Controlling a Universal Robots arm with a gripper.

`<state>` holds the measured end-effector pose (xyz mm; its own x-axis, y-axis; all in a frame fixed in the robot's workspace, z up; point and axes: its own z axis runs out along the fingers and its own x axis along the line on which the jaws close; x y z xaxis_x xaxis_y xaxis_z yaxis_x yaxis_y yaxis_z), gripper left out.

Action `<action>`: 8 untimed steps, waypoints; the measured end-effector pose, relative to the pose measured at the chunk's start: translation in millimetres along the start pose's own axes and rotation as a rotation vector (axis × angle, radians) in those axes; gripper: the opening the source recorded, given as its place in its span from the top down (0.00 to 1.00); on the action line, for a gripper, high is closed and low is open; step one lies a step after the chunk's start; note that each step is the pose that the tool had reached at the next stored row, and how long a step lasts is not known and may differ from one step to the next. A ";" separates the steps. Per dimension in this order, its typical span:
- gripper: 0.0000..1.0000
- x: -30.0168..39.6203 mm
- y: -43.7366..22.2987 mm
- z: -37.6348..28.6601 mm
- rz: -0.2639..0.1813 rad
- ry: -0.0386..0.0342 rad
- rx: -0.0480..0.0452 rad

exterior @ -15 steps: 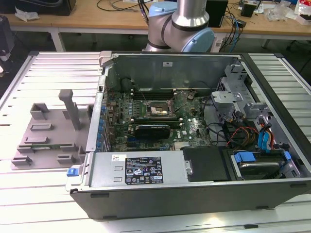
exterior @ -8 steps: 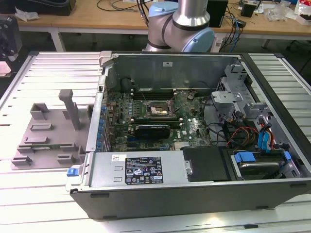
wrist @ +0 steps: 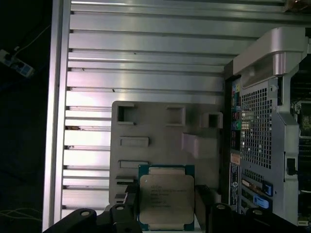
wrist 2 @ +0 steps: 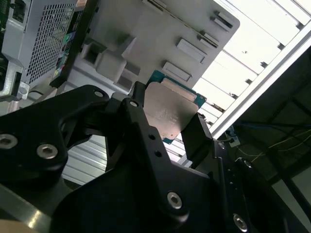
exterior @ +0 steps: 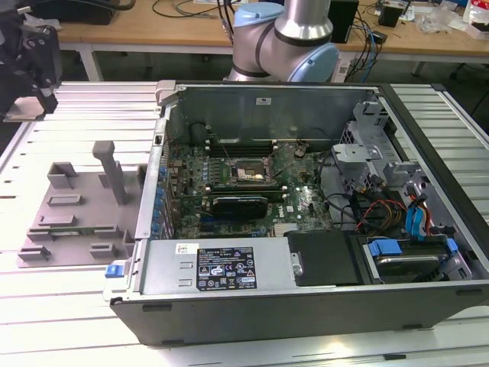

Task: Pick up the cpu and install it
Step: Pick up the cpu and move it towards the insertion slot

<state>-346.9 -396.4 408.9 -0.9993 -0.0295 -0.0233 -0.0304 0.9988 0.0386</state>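
Gripper (wrist: 165,216) pinches cpu (wrist: 166,196) above tray (exterior: 84,222), 9 o'clock of case (exterior: 306,306). Pickup done; socket (exterior: 252,174) looks empty, install left.

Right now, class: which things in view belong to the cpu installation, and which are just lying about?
Job: gripper, shut on the cpu; open computer case; motherboard socket.
Lying about: grey plastic tray with posts; cables on the desk.

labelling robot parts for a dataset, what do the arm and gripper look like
The arm is a silvery grey tube with rounded pale blue joint covers. The gripper is matt black, built of angular linked plates joined with silver screw heads, and its fingers are flat black bars.
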 end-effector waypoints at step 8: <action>0.45 -18.9 -0.6 0.4 0.000 0.0000 0.0000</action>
<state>-327.9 -396.4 408.9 -0.9993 -0.0295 -0.0234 -0.0304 0.9988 0.0387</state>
